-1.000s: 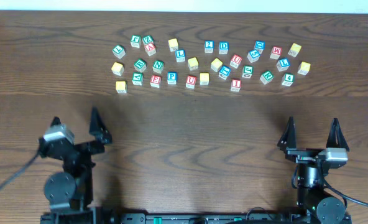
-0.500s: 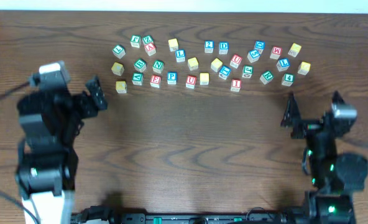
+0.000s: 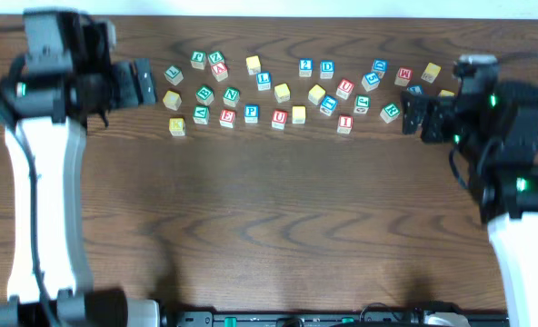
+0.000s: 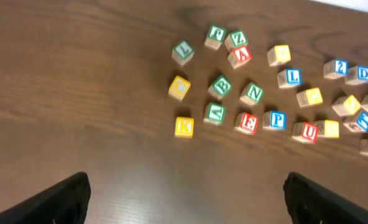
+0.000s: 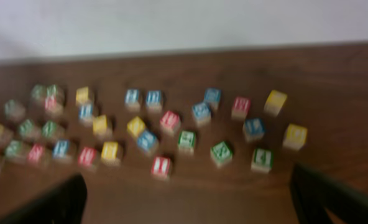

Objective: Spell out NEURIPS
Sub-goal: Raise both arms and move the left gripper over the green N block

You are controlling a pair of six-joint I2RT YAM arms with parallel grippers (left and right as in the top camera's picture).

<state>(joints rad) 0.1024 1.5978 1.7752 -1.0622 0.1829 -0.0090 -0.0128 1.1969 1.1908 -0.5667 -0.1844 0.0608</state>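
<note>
So left gripper and right gripper both spread wide, empty; N cube near far edge of table looks light, rigid wood, so pinch opposite flat sides.

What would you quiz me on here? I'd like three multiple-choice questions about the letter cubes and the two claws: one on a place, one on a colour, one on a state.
1. Where is the blue P cube?
A) between the red E cube and the red U cube
B) stacked on another cube
C) lifted in the air

2. What colour is the lettered face of the N cube?
A) red
B) green
C) blue

3. How do the left gripper and the right gripper stand?
A) both shut on cubes
B) one holds a cube
C) both open and empty

Answers:
1 A: in the left wrist view the E, P and U cubes lie side by side in one row.
2 B: its N is printed on green.
3 C: each wrist view shows the fingers wide apart with nothing between them.
</note>
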